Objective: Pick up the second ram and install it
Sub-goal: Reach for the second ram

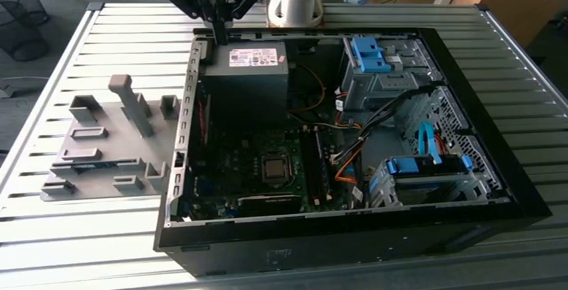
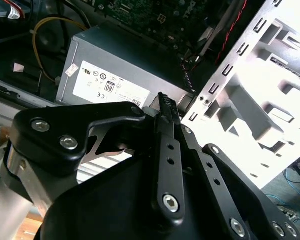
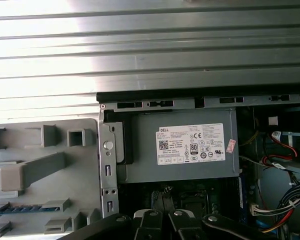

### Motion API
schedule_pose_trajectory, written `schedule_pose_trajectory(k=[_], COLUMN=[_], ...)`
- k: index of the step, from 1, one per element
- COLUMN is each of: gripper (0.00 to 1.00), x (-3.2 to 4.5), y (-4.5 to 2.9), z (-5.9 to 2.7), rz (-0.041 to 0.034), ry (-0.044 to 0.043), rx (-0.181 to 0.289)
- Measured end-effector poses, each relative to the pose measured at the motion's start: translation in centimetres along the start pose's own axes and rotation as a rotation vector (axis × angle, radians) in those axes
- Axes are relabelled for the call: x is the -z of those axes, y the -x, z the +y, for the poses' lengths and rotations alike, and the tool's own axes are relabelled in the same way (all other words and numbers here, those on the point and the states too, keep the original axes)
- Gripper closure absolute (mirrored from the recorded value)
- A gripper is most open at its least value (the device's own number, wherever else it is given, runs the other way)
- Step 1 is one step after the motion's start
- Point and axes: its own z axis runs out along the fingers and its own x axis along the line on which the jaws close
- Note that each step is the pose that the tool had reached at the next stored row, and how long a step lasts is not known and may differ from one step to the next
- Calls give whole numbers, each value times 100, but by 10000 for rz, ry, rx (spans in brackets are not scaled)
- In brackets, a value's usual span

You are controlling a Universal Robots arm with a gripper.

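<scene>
The second ram (image 3: pixel 20 210), a slim blue-green strip, sits edge-up in the grey fixture (image 3: pixel 65 185).

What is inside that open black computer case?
A grey power supply, the motherboard, blue drive-bay clips and coloured cables. Whatever lies under the power supply is covered.

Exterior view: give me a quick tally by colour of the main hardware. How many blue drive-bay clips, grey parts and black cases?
Blue drive-bay clips: 2
Grey power supply: 1
Grey fixture plate: 1
Black computer case: 1
Total: 5
</scene>
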Motion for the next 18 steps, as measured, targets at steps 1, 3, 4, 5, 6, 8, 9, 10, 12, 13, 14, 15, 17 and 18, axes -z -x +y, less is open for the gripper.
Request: schedule_pose_trajectory(k=[1,3,4,5,6,8,9,10,12,13,14,15,17,18], gripper=[90,90,90,90,90,90,90,90,90,90,90,90,90,90], x=[0,-1,-1,-1,-1,-1,-1,-2,-2,-2,-2,-2,-3,-3], y=[-3,-9,-12,-15,-18,-23,-26,-28,-32,-34,-36,-39,-45,-48], z=[0,-1,-1,-1,-1,-2,-2,-2,-3,-3,-3,-3,-4,-4], rz=[0,0,0,0,0,0,0,0,0,0,0,0,0,0], ry=[0,0,0,-1,0,0,0,0,0,-1,0,0,0,-1], rx=[0,0,0,0,0,0,0,0,0,0,0,0,-1,0])
